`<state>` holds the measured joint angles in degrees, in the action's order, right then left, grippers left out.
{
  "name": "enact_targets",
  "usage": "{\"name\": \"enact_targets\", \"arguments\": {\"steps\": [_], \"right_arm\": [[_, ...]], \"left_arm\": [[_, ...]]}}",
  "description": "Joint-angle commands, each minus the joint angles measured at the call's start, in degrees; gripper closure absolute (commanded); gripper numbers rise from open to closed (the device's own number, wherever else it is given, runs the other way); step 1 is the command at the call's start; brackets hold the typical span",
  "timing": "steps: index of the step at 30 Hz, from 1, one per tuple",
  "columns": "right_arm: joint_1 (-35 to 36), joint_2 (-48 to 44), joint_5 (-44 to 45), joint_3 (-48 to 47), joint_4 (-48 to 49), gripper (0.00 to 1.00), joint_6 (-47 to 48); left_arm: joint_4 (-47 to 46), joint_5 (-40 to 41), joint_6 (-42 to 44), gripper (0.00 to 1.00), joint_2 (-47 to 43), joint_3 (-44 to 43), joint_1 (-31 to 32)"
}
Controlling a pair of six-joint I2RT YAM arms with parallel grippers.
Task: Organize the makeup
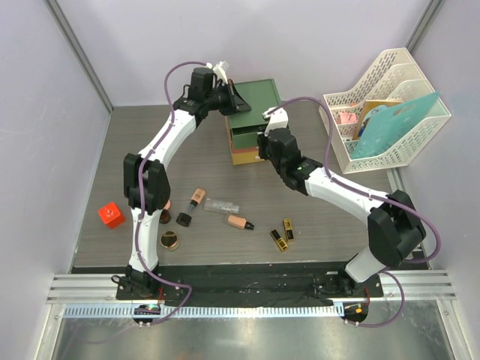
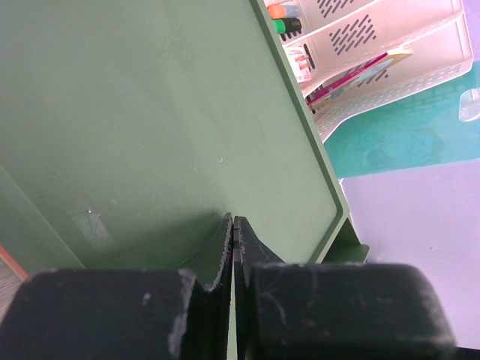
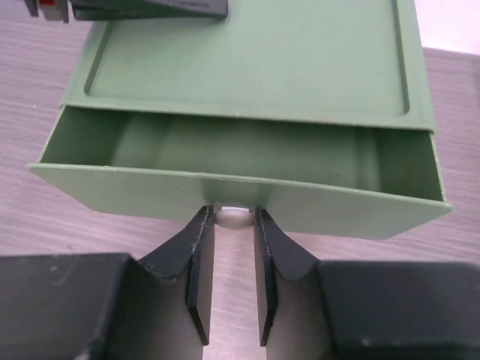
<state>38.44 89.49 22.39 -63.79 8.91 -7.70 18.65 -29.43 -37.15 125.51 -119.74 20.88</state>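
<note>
Status: your right pincer [image 3: 232, 251] is pinching the small pale knob [image 3: 232, 217] on the top drawer [image 3: 150, 184] of the green drawer box [image 1: 255, 96]. The drawer sits partly out, and the part of its inside you can see is bare. Your left pincer [image 2: 234, 229] is pressed together, tips planted on the box lid a little left of its middle. Looks like a hold-down.

The makeup lies loose on the tabletop [image 1: 225, 169], on the near side of the box, none of it in the drawer: peach tubes [image 1: 196, 198], clear tube [image 1: 222, 205], lipsticks [image 1: 279, 239], small jars [image 1: 170, 241].

Risks, my read:
- The knob is small and round, with only the fingertips on it. Pull off-axis and it pops out of the grip.
- The left tips sit off-centre on the lid. Pull hard and the box could skid or tilt toward the near side.
- Overpull and the drawer comes right out.
- The right forearm runs near the lipsticks. A low swing would sweep them away.
</note>
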Motion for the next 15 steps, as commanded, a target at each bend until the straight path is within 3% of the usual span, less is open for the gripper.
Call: {"name": "enact_targets", "arguments": {"steps": [1, 15], "right_arm": [[0.15, -5.03, -3.58, 1.03, -0.99, 0.99, -3.63], [2.35, -11.09, -2.88, 6.92, -5.21, 0.99, -5.92]], "left_arm": [[10.26, 2.27, 1.11, 1.0, 3.07, 2.41, -0.49], [11.58, 2.62, 1.11, 1.0, 4.13, 0.83, -0.76]]}}
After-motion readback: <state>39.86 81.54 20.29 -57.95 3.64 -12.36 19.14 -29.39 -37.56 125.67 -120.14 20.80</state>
